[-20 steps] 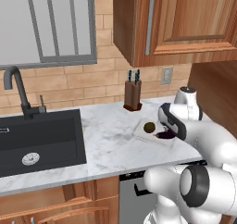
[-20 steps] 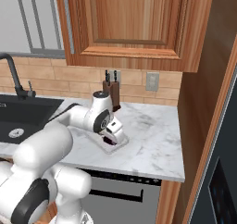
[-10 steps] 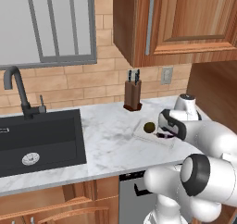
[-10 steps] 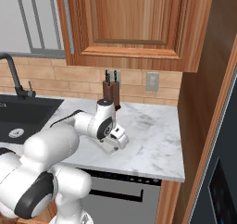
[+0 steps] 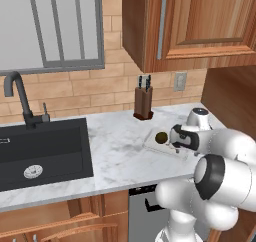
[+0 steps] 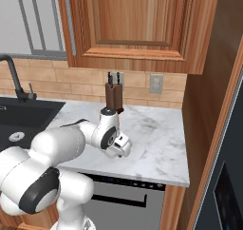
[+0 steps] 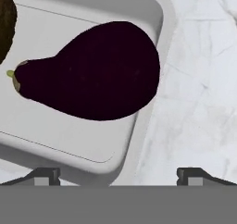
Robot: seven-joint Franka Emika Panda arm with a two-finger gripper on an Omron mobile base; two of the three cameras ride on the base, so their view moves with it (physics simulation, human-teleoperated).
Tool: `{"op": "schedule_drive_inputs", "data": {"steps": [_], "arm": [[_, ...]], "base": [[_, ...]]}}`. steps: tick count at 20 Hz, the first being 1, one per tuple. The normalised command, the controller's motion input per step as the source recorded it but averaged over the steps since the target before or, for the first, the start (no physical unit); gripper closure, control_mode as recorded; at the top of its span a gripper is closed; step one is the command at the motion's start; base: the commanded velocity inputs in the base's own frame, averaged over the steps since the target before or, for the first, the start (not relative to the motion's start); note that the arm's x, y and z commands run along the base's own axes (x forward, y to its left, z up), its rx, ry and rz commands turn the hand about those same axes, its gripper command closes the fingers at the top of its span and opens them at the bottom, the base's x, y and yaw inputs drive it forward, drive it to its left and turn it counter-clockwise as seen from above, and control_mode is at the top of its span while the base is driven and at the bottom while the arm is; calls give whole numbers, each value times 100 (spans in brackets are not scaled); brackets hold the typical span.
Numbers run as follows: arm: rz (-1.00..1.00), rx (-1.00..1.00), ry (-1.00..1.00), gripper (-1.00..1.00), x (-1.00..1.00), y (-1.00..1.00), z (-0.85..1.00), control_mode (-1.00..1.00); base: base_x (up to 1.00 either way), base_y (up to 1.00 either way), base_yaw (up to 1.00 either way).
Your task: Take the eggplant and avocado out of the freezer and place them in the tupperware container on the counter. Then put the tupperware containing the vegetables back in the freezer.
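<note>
**Eggplant and avocado in the tray; end effector open above it.**

The end effector (image 7: 118, 174) hangs just over the near edge of the tray (image 7: 152, 15), its fingertips (image 7: 46, 176) spread to their widest and holding nothing. In the hand view the eggplant (image 7: 92, 72) lies flat inside the tray, directly ahead of the end effector and between the lines of its two tips; its long axis runs across the view, stem end at the left, bulb toward the tray's right wall. The avocado (image 5: 161, 137) sits beside the stem end, also in the tray. The tray rests on the bench (image 5: 112, 151) in front of the knife block (image 5: 143, 102). Both vegetables appear loaded, so the likely next grasp is on the tray rim nearest the tips, before carrying it to the freezer (image 6: 228, 177).
</note>
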Motion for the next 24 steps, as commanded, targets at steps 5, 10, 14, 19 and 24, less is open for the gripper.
{"op": "schedule_drive_inputs", "data": {"steps": [5, 10, 14, 19, 24], "arm": [[0, 0, -7, -100, 5, -12, -12, -100], [0, 0, -7, -100, 0, -8, -26, -100], [0, 0, -5, -100, 3, 0, -30, -100], [0, 0, -1, -100, 2, 0, -26, -100], [0, 0, 0, -100, 1, 0, -19, -100]], "base": [[0, 0, 0], [0, 0, 0], [0, 0, 0], [0, 0, 0], [0, 0, 0]]}}
